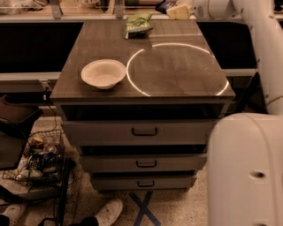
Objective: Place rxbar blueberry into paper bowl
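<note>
The paper bowl [103,73] is off-white and round, and it sits empty on the left front part of the brown table [177,75]. My gripper [171,7] is raised above the table's far edge, at the top of the view and far right of the bowl. It is shut on a small dark flat bar, the rxbar blueberry [164,5], which sticks out to the left of the yellowish fingers [180,11]. The bar is partly cut off by the top edge of the view.
A crinkled green snack bag [138,24] lies at the table's back middle. A bright ring of light [132,75] marks the tabletop. Drawers [144,131] are below the top. A wire basket [37,159] stands on the floor at left. My white arm [247,167] fills the right side.
</note>
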Action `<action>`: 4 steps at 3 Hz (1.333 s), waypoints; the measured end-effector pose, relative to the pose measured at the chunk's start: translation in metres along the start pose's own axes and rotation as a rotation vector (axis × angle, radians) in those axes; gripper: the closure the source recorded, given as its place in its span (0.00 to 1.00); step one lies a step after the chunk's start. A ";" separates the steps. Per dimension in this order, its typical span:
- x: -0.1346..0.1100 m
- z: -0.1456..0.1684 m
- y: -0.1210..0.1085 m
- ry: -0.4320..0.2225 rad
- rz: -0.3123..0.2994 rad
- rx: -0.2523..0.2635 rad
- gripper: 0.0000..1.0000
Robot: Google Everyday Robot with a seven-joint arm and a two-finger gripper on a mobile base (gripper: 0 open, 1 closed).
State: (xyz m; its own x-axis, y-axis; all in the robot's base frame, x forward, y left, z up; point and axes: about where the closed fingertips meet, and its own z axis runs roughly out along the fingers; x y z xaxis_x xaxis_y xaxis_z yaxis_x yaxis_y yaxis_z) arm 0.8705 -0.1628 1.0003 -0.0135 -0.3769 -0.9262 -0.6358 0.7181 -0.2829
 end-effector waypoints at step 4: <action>-0.052 -0.020 0.145 0.040 -0.297 -0.074 1.00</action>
State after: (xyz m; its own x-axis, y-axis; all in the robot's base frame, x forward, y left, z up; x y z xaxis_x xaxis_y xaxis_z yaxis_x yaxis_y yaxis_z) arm 0.7638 -0.0511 1.0127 0.1517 -0.5878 -0.7947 -0.6712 0.5289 -0.5193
